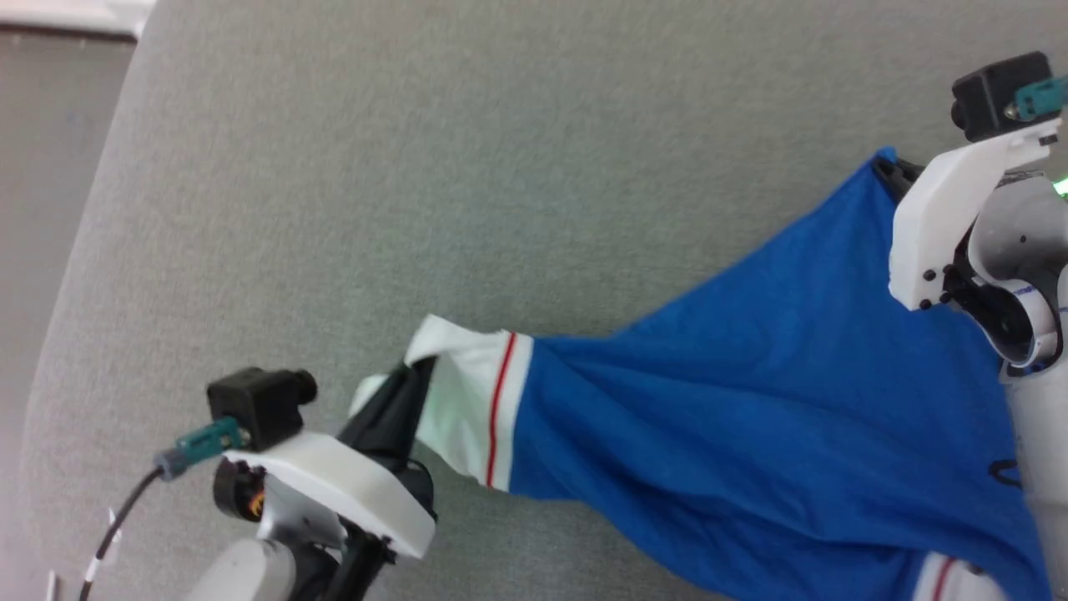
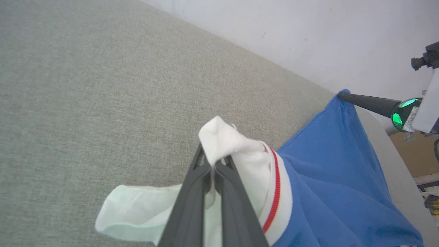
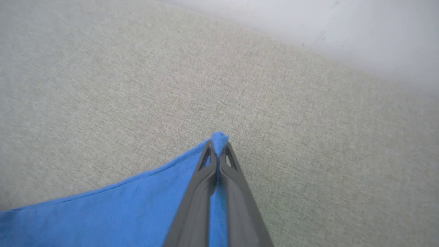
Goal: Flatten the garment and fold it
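The garment (image 1: 751,401) is a royal-blue shirt with white sleeves and red trim, stretched across the grey surface from lower left to upper right. My left gripper (image 1: 417,367) is shut on the white sleeve (image 2: 236,151), whose cloth bunches above the fingertips (image 2: 205,161). My right gripper (image 1: 886,167) is shut on a blue corner of the garment (image 3: 219,139), lifted at the upper right. The blue body (image 2: 329,178) hangs taut between both grips. A second white sleeve (image 1: 951,580) peeks out at the bottom right. The chest lettering is hidden.
The grey fabric-covered surface (image 1: 501,167) spreads wide above and left of the garment. Its rounded edge (image 1: 75,250) runs down the left side. A pale wall (image 2: 308,34) rises behind the far edge.
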Controlling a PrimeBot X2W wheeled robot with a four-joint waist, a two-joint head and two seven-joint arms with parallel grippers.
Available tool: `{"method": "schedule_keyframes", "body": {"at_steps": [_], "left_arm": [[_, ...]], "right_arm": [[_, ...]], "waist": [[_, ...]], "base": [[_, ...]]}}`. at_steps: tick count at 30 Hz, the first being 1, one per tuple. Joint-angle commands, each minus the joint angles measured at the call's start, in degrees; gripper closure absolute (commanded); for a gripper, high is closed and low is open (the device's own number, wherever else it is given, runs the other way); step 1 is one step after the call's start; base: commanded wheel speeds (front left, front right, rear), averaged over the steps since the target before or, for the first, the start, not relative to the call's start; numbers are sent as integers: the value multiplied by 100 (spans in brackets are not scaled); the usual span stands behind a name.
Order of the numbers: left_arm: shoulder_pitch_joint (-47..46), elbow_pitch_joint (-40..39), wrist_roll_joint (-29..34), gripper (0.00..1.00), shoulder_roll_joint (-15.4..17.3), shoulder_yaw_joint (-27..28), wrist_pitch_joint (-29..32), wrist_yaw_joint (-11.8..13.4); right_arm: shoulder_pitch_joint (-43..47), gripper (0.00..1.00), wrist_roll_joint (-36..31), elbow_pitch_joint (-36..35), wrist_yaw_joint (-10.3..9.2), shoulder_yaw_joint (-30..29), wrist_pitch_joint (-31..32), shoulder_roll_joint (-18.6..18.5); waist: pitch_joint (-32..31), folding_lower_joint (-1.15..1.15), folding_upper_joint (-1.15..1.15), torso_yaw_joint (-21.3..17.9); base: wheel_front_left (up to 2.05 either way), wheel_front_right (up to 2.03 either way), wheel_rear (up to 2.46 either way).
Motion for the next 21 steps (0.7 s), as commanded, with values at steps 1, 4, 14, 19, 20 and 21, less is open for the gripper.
{"method": "schedule_keyframes", "body": {"at_steps": [1,4,14,19,20,21], "left_arm": [[-130,-12,18,100,16,87,-50,67],[-331,38,56,100,51,244,-13,214],[-2242,744,794,100,339,334,402,368],[-3464,1506,1060,100,318,186,655,140],[-3701,1688,1108,100,312,154,703,85],[-3936,1875,1177,100,321,105,760,25]], "right_arm": [[84,100,57,-79,-4,-64,-161,47],[166,100,99,-179,-4,-204,-539,138],[-113,100,63,-195,-4,-306,-1259,349],[-669,100,-14,-6,-4,-228,-1317,382],[-807,100,-24,55,-4,-211,-1313,403],[-955,100,-38,124,-4,-204,-1314,428]], "waist": [[-632,-1,-1,-466],[-1000,-1,-1,-677],[-1916,-1,-1,-1231],[-2089,-1,-1,-1396],[-2103,-1,-1,-1426],[-2116,-1,-1,-1456]], "base": [[0,0,0],[0,0,0],[0,0,0],[0,0,0],[0,0,0],[0,0,0]]}}
